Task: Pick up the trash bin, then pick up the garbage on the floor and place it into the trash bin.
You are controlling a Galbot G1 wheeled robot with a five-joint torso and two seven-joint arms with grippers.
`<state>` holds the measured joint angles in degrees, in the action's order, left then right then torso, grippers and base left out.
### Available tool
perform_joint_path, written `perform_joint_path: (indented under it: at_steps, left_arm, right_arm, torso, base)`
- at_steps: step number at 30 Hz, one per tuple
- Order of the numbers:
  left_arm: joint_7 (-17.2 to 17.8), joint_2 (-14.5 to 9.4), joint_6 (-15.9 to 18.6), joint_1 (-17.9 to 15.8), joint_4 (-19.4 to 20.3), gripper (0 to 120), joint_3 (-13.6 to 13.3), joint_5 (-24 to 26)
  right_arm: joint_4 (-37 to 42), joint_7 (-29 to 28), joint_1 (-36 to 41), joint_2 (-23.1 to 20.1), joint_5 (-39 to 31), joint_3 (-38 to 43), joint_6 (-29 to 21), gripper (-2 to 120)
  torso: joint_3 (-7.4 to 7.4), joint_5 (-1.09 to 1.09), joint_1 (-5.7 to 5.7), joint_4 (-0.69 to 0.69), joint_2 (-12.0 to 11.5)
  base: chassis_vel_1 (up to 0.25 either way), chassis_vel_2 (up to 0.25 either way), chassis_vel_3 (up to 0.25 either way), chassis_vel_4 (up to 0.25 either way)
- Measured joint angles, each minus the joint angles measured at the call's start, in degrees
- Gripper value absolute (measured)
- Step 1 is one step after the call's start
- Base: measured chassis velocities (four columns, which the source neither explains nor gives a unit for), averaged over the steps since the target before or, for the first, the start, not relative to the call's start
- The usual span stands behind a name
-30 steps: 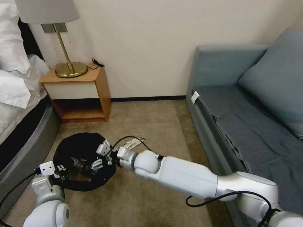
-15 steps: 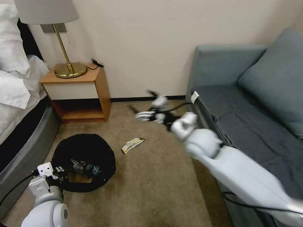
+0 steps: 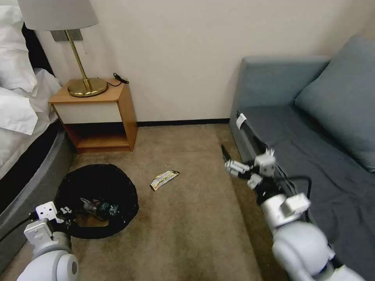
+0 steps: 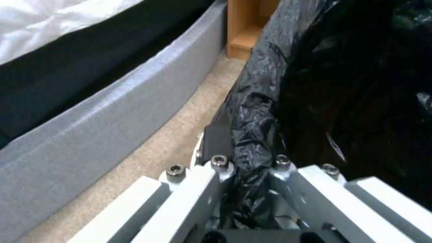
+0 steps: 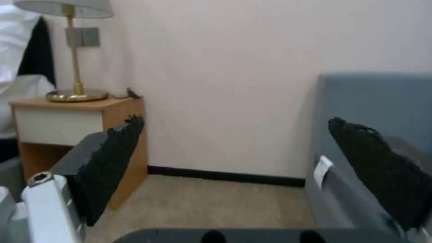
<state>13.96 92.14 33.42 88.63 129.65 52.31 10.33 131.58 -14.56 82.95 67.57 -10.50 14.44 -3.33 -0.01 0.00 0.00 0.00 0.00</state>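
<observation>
The trash bin (image 3: 97,177), lined with a crinkled black bag, is low at the left over the carpet. My left gripper (image 3: 67,219) is shut on its near rim. In the left wrist view the gripper (image 4: 249,162) pinches the folded bag edge (image 4: 256,111). Inside the bin lie a small dark green bottle (image 3: 102,207) and tan paper (image 3: 93,221). One piece of garbage, a flat beige wrapper (image 3: 164,179), lies on the carpet just right of the bin. My right gripper (image 3: 236,158) hangs open and empty by the sofa's front, its black pads (image 5: 112,162) spread wide.
A wooden nightstand (image 3: 99,117) with a brass lamp (image 3: 84,84) stands against the back wall. The bed's grey base (image 3: 31,183) runs along the left, close to the bin. A blue-grey sofa (image 3: 312,156) takes up the right. Open carpet (image 3: 187,218) lies between.
My right arm has pulled out from over the bin, swung right past the sofa corner and drawn back beside the sofa, its gripper open. The bin and left gripper have shifted slightly left.
</observation>
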Motion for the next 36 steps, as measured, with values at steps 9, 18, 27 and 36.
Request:
perform_joint_path:
  at_steps: [9, 18, 27, 36]
  left_arm:
    - [0.0, 0.0, -0.3, 0.4, 0.7, 2, 0.3, 0.0]
    - [0.0, 0.0, -0.6, 0.0, 0.2, 2, 0.5, 0.1]
    - [0.0, 0.0, -0.9, -0.6, -1.1, 2, 0.5, 0.2]
    - [-0.1, 0.0, -1.5, -0.7, -1.7, 2, 0.5, 0.2]
  right_arm:
    - [-2.0, 1.3, 1.3, 3.4, 2.3, -0.9, 3.3, 100]
    - [-3.6, 2.3, -0.3, 3.0, 2.1, -1.4, 3.5, 100]
    - [-4.9, 3.1, -0.7, 2.8, 2.0, -2.0, 3.5, 100]
    - [-5.4, 4.1, -1.4, 2.4, 2.2, -2.6, 4.1, 100]
  torso:
    - [0.0, 0.0, 0.0, 0.0, 0.0]
    - [0.0, 0.0, 0.0, 0.0, 0.0]
    - [0.01, 0.01, 0.0, -0.01, 0.0]
    - [0.01, 0.0, 0.01, 0.0, 0.0]
  base:
    - [0.0, 0.0, 0.0, 0.0]
    - [-0.057, 0.06, 0.062, -0.069]
    - [-0.225, 0.216, 0.234, -0.218]
    - [-0.285, 0.287, 0.286, -0.284]
